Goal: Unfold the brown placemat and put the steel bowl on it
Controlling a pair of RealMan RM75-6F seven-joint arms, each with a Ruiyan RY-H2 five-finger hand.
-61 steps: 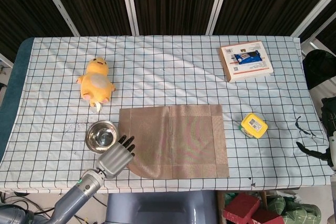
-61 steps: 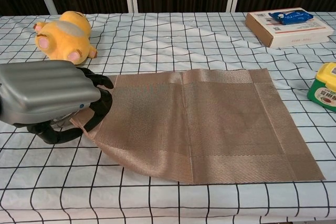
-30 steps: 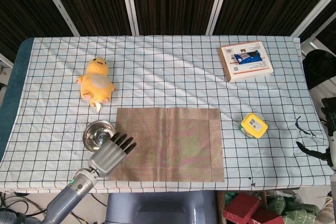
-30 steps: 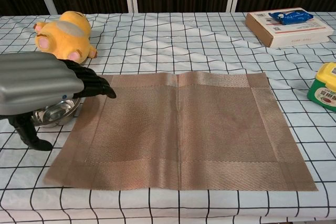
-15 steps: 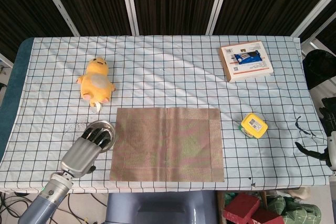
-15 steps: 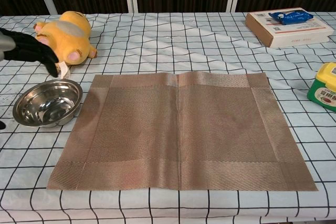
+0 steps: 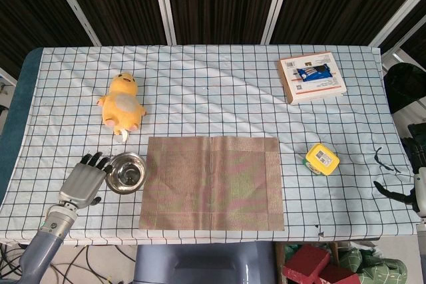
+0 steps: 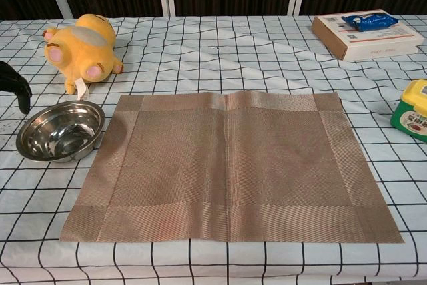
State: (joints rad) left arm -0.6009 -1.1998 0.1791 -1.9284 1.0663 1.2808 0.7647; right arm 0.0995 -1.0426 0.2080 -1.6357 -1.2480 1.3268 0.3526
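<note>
Placemat: one brown woven rectangular placemat (image 7: 213,183) (image 8: 230,167), spread flat on the near middle of the table (image 7: 219,98), with a darker border band all round and a faint crease running near to far through its middle.
Bowl: one round, shiny steel bowl (image 7: 127,172) (image 8: 61,131), upright and holding nothing, standing on the tablecloth just left of the placemat's far-left corner, not on the mat.
Left hand: grey-backed with black fingers (image 7: 95,159); the left hand (image 7: 83,181) hovers just left of the bowl, fingers apart and holding nothing. The chest view shows only dark fingertips at its left edge.
Right hand: the right hand's pale back and dark fingers show at the right edge of the head view; I cannot tell how its fingers lie.
Toy: one yellow plush animal (image 7: 122,103) (image 8: 81,43), lying straight behind the bowl.
Box: one flat cardboard box (image 7: 311,76) (image 8: 365,33) at the far right, with a blue packet on top; its printing is too small to read.
Small item: one yellow-and-green container (image 7: 322,158) (image 8: 415,109) right of the placemat, with a white barcode label.
Table: covered by a white cloth with a dark grid.
</note>
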